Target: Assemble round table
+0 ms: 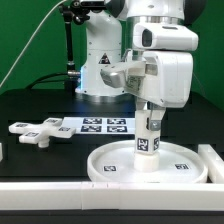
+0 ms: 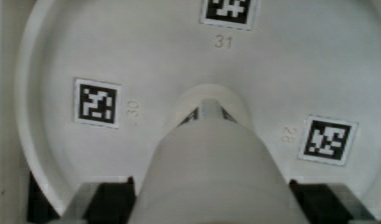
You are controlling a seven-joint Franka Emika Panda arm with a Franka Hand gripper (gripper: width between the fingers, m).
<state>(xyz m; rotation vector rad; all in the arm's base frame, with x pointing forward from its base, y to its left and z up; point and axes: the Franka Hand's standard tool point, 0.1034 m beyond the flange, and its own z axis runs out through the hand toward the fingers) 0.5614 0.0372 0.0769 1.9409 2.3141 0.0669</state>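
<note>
The large round disc lies flat at the front of the table, rim up. The short cylinder leg stands upright on the disc's middle, with tags on its side. My gripper is closing on the leg's upper part, straight above the disc. In the wrist view the leg runs down from my fingers to the hub on the disc, which shows three tags. The hub itself is in sight at the leg's lower end. The cross-shaped foot lies flat at the exterior view's left, apart from the disc.
The marker board lies behind the disc, next to the foot. A long white bar edges the front, and another white bar stands at the exterior view's right. The arm's base is behind.
</note>
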